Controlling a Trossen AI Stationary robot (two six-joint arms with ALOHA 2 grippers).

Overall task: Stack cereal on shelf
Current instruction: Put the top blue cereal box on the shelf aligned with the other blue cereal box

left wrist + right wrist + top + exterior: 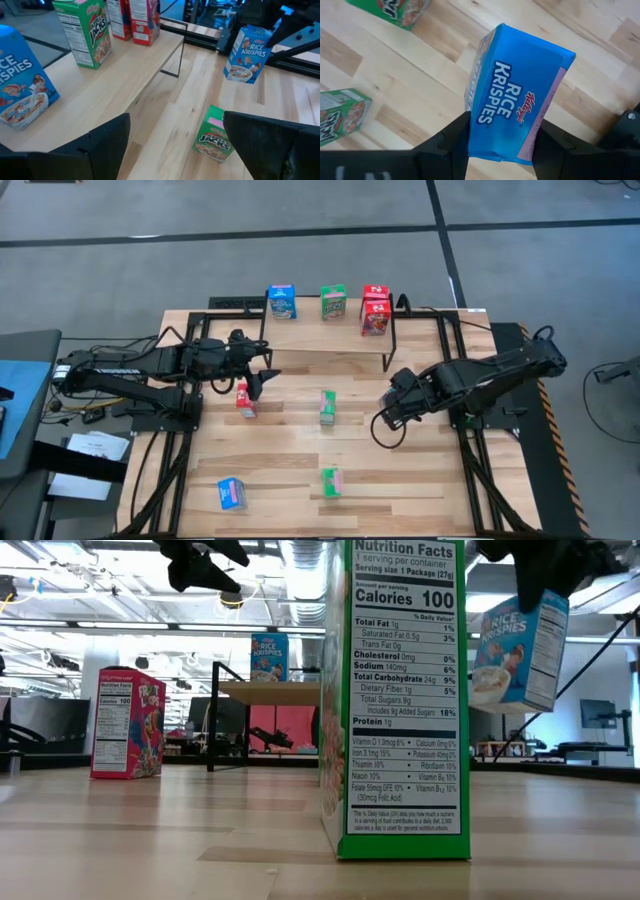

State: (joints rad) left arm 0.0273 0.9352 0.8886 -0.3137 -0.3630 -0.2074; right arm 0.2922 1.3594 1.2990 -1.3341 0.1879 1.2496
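Blue Rice Krispies box (512,100) sits pinched between my right gripper's (502,142) fingers, lifted off the table, tilted; low view shows it hanging clear of the wood (520,650). In the high view that gripper (385,418) is at about 3 o'clock from table centre, in front of the shelf's (330,335) right end.

Shelf is at 12 o'clock on the table (290,450). On it: one blue box (282,301) at left, one green box (333,302) in the middle, two red boxes (375,310) one behind the other at right.

Loose on the table: red box (245,399) at 9 o'clock just beside my left gripper (262,380); green box (327,407) near centre; second green box (331,481) at 6 o'clock; blue box (231,494) at 7 o'clock.

My left gripper is spread wide, holding nothing, hovering by the shelf's left front; its wrist view shows both fingers (105,145) apart with the centre green box (214,137) between them farther off.
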